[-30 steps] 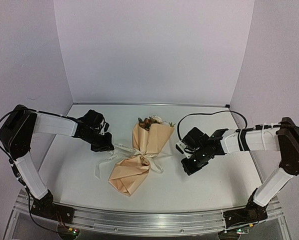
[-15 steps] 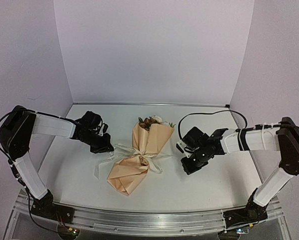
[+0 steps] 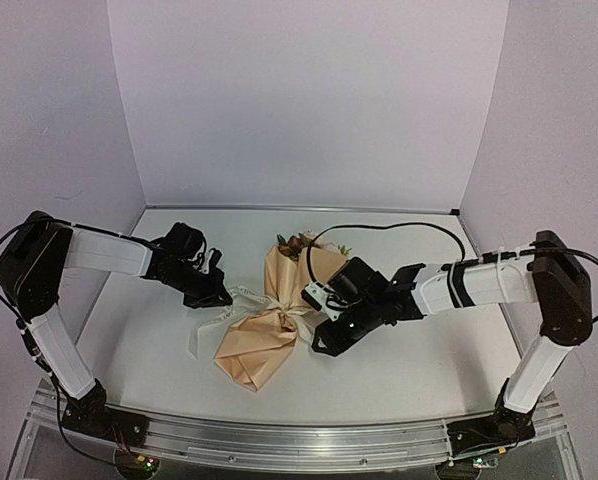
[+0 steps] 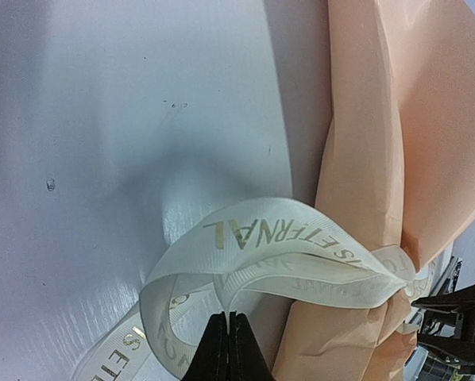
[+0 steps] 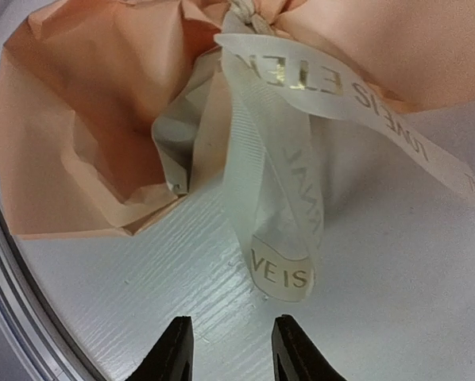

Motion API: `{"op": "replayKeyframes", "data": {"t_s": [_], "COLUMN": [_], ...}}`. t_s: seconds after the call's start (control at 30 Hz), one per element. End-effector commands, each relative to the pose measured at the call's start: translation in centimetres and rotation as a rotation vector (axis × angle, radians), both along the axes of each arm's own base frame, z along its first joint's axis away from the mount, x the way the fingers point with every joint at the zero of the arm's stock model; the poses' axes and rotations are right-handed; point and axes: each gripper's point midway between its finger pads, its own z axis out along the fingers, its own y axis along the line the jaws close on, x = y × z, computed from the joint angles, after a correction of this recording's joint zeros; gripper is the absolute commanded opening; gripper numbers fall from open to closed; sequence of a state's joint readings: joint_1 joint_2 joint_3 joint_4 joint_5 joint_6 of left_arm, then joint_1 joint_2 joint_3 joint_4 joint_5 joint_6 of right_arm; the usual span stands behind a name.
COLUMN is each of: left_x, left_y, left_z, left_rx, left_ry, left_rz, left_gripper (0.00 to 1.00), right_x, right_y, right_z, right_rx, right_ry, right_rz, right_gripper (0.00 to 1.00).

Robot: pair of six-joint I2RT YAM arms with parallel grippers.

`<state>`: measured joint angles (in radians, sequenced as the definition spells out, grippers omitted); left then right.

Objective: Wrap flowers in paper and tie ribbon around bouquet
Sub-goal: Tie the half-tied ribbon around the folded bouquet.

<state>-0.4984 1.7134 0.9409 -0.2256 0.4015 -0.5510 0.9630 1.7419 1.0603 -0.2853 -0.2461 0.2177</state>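
The bouquet lies aslant mid-table, tan paper wrapped round the flowers, whose heads show at the far end. A cream ribbon is tied round its waist. My left gripper sits just left of it, shut on a fold of the ribbon's left loop, which arches up from the left gripper beside the paper. My right gripper is close on the bouquet's right side. In its own view the right gripper is open, and a ribbon loop lies on the table just ahead of it, untouched.
White walls close the table at the back and both sides. A metal rail runs along the near edge. The right arm's black cable arcs over the table behind the bouquet. A loose ribbon tail trails left of the paper.
My right arm has swung left, up to the bouquet's right side, and its jaws have opened. The left gripper has stayed shut on the ribbon, hardly moving.
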Motion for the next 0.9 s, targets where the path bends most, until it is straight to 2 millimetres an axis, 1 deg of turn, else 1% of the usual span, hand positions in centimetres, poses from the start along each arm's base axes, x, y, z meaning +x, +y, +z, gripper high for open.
{"op": "replayKeyframes", "data": {"t_s": [0.0, 0.1, 0.4, 0.6, 0.7, 0.87], "left_x": [0.7, 0.7, 0.5, 0.6, 0.5, 0.6], "left_y": [-0.9, -0.9, -0.9, -1.0, -1.1, -1.2], "left_z": [1.8, 1.8, 1.5, 1.7, 1.7, 1.6], "left_rx": [-0.039, -0.039, -0.044, -0.048, -0.051, -0.056], "left_ry": [-0.053, -0.053, -0.047, -0.051, -0.050, -0.047], "left_rz": [-0.020, -0.020, -0.025, -0.027, -0.030, -0.030], "left_gripper": [0.00, 0.00, 0.00, 0.00, 0.00, 0.00], "right_x": [0.9, 1.0, 1.5, 1.6, 1.8, 2.2], "right_y": [3.0, 3.6, 4.4, 3.8, 3.5, 3.7], "right_z": [1.4, 1.4, 0.3, -1.0, -1.3, -2.0], "right_rx": [0.077, 0.077, 0.041, -0.005, -0.021, -0.035], "right_ry": [-0.041, -0.047, -0.047, -0.052, -0.062, -0.069], "right_rz": [0.058, 0.068, 0.089, 0.090, 0.087, 0.083], "right_gripper": [0.36, 0.36, 0.35, 0.34, 0.34, 0.34]}}
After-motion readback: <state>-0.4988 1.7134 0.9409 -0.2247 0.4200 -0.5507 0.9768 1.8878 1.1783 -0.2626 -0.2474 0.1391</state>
